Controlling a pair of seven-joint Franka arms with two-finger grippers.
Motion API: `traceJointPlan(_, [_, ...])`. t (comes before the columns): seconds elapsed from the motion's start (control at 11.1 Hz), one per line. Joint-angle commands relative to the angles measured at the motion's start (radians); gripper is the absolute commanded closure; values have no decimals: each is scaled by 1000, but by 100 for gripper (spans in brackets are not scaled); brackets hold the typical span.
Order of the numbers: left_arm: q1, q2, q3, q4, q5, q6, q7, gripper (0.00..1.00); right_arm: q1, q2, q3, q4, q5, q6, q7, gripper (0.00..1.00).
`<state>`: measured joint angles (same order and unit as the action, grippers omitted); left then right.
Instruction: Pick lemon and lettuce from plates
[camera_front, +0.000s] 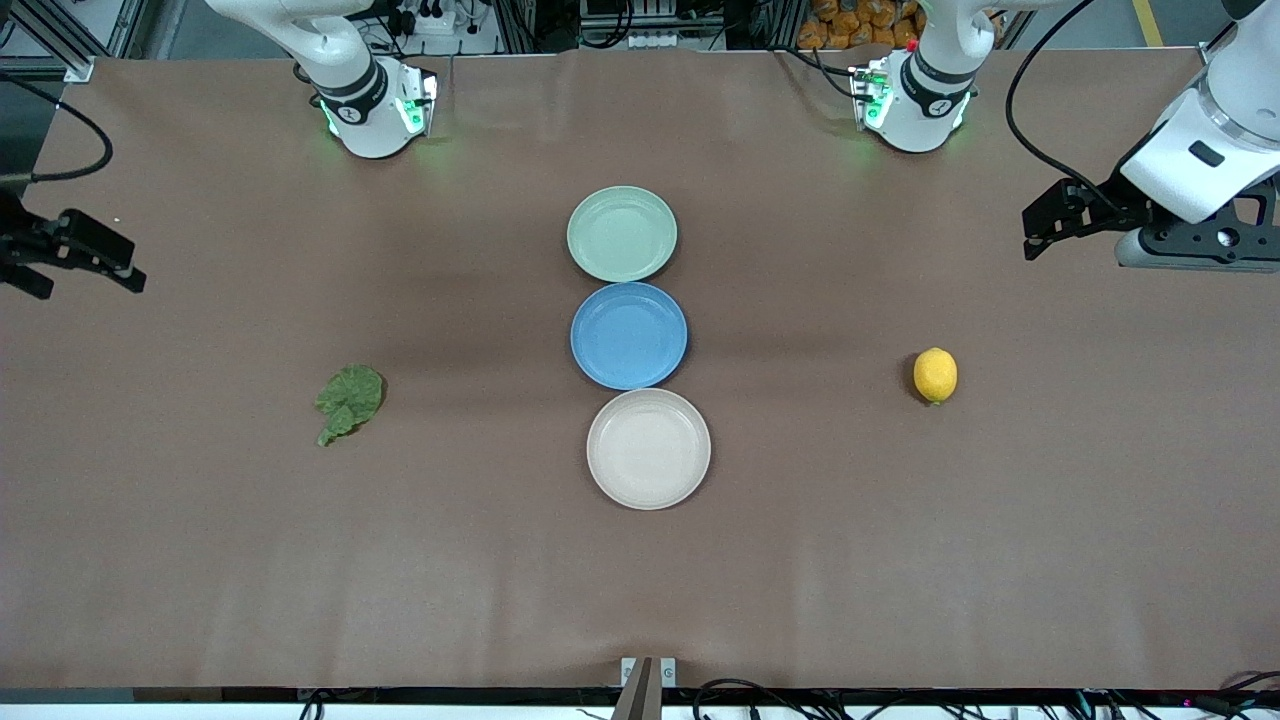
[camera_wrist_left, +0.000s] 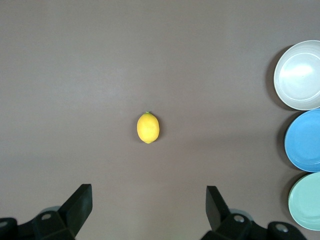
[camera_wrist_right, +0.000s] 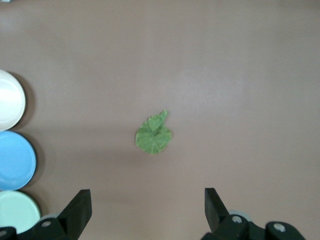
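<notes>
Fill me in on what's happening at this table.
Nothing is being held right now. The lemon lies on the bare table toward the left arm's end, and the lettuce lies on the table toward the right arm's end; neither is on a plate. The mint plate, blue plate and cream plate sit in a row mid-table, all bare. The left gripper hangs open above the table by the lemon, and the right gripper hangs open by the lettuce.
</notes>
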<state>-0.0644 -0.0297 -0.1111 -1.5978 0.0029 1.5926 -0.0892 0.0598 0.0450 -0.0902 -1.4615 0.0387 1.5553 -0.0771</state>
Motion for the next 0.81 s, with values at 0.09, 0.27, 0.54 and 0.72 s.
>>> traceJointPlan(0.09, [12, 8, 1, 27, -11, -20, 12, 0, 18, -54, -20, -23, 24, -41, 5, 0])
traceJointPlan(0.27, [14, 8, 1, 27, -12, -20, 12, 0, 15, -59, -20, -26, 23, -44, -7, 0])
traceJointPlan(0.54, [14, 8, 1, 27, -12, -20, 12, 0, 17, -62, -20, -26, 23, -76, -9, 0])
traceJointPlan(0.72, [14, 8, 1, 27, -15, -20, 12, 0, 18, -62, -19, -37, 23, -89, -7, 0])
